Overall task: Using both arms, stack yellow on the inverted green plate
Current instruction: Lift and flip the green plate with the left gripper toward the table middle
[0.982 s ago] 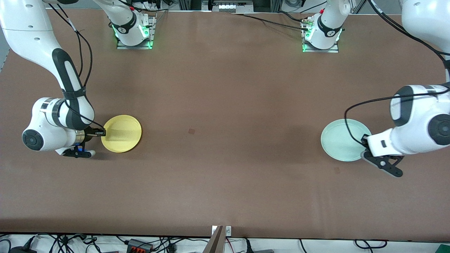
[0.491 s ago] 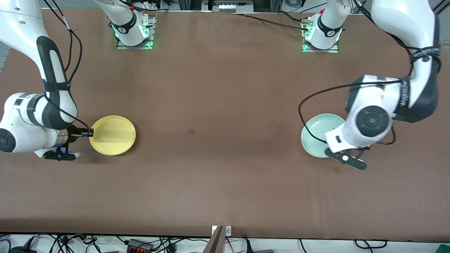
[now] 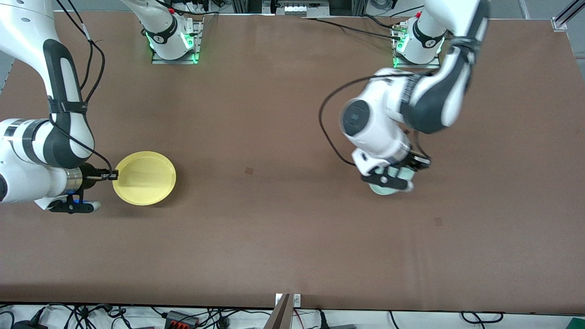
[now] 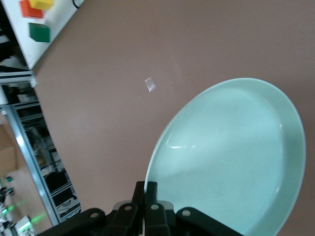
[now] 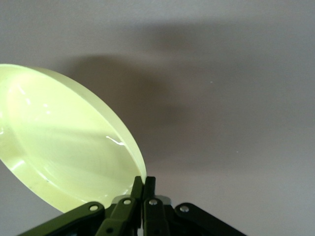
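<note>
Since the earlier frames, the left arm has swung from the right edge of the front view toward the middle, and it has carried the green plate [image 3: 388,188] with it. Now the left gripper [image 3: 413,168] hangs over the bench [image 3: 283,237] at right of centre in that frame, and the arm's wrist hides most of the plate. In the left wrist view its fingers [image 4: 145,192] are pressed together on the rim of the green plate [image 4: 231,157]; the plate spreads away from the fingertips, tilted, with its hollow side facing the camera.

The right arm has shifted only a little toward the left edge of the front view. The right gripper [image 3: 112,174] stands at the middle left of that frame, with its fingers [image 5: 143,186] closed tight on the rim of the yellow plate [image 3: 145,178]. This plate reaches out from the fingertips toward the centre of the frame, and a shadow lies under it on the bench. In the right wrist view the yellow plate [image 5: 64,152] is tilted, clamped at its edge.
</note>
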Tool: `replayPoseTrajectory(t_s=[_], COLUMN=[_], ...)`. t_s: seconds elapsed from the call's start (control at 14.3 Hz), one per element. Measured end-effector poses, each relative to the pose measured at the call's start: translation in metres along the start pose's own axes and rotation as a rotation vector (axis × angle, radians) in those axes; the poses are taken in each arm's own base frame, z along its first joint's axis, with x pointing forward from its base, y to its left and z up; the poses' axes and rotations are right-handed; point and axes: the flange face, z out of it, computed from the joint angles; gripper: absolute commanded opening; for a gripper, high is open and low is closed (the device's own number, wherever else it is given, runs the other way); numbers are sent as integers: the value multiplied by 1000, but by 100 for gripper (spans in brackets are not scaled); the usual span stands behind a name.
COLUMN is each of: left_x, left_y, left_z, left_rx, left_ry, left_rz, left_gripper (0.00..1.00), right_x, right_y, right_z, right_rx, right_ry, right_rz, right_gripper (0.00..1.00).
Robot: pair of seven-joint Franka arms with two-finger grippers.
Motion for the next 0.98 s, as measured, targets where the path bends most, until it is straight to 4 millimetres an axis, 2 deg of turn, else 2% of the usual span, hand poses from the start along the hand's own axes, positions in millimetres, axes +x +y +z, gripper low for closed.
replayPoseTrajectory(t_s=[0.14, 0.49, 0.7, 0.84, 0.98], left_x=[-10, -26, -42, -53, -63], left_y=[50, 142, 202, 237, 261], left_z=[-14, -20, -20, -16, -10], left_rx=[128, 301, 370, 395, 426], left_ry=[35, 143, 236, 280, 307], left_rz=[-11, -82, -147, -177, -211], left_gripper=[1, 1, 1, 1, 1], right_x=[2, 4, 3, 2, 1], right_y=[-7, -52, -60, -67, -74], right_z=[6, 13, 14, 13, 11], right_rx=[1, 68, 117, 193, 261], right_ry=[-10, -23, -30, -37, -41], right_rz=[-11, -68, -68, -59, -53], right_gripper=[0, 0, 0, 0, 0])
